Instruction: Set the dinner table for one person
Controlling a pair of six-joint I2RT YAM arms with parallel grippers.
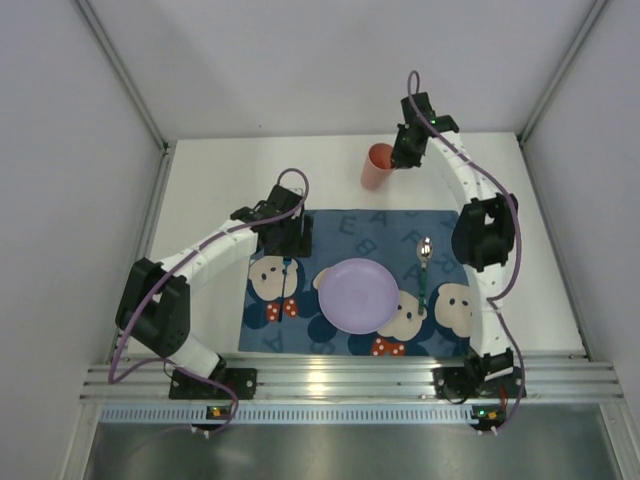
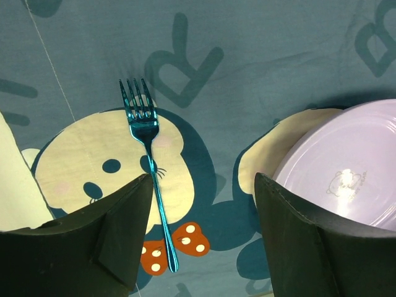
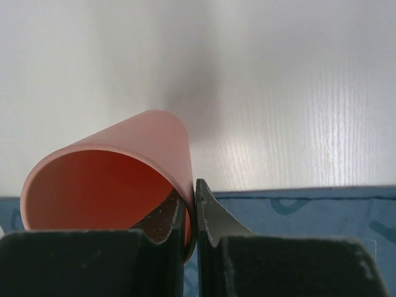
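Observation:
On the white dinner table lies a dark-blue cartoon mat. A lilac plate sits at the mat's middle. Left of it lies a blue fork, right of it a spoon. My left gripper hovers open over the fork, touching nothing. An orange cup is held in the air just beyond the mat's far edge. My right gripper is shut on its rim, one finger inside the cup and one outside.
A ribbed aluminium rail runs along the near edge where both arm bases are bolted. Grey walls enclose the table at the left, right and far sides. Bare white tabletop stretches beyond the cup.

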